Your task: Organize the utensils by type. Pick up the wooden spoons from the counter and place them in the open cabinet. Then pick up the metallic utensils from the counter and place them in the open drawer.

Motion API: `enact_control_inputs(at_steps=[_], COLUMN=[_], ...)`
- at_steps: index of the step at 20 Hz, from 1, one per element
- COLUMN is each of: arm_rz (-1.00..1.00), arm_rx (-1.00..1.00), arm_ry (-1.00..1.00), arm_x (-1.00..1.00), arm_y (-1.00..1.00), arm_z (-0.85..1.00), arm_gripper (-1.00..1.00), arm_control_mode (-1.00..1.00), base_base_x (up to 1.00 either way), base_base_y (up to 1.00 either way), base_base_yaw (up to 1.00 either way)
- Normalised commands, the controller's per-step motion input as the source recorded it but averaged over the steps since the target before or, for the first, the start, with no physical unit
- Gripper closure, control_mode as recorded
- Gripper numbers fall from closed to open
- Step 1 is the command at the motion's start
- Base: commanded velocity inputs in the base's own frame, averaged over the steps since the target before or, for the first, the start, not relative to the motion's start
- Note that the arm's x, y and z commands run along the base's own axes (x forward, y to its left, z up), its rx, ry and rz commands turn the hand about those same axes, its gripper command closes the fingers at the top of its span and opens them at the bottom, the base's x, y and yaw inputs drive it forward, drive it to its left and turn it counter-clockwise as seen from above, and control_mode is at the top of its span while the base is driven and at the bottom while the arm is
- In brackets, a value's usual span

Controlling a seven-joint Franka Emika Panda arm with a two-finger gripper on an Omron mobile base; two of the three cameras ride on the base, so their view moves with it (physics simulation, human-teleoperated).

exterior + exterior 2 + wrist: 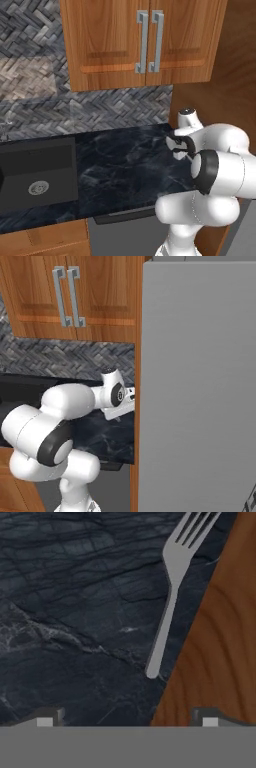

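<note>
Gripper [127,717] stood wide open above the black counter [75,612]. Ahead of it lay a metal fork [170,597], just beside the wooden panel [220,652], its long axis running along the panel's edge, tines farthest.

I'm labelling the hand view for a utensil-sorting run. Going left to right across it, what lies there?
Black marble counter → metal fork lying flat on it → orange-brown wooden panel along the right side.
</note>
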Motion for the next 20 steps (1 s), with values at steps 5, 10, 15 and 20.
enact_control_inputs(at_steps=[5, 10, 15, 20], arm_rz=[0.06, 0.04, 0.02, 0.02], arm_rx=[0.00, 0.00, 0.00, 0.00], arm_ry=[0.00, 0.00, 0.00, 0.02], arm_x=[0.19, 0.25, 0.22, 0.29], arm_y=[-0.07, -0.02, -0.07, -0.06], arm_z=[-0.27, -0.13, -0.17, -0.16], arm_gripper=[-1.00, -1.00, -1.00, -1.00], arm_control_mode=[-1.00, -1.00, -1.00, -1.00], base_base_x=[0.00, 0.00, 0.00, 0.00], base_base_y=[0.00, 0.00, 0.00, 0.00], base_base_yaw=[0.00, 0.00, 0.00, 0.00])
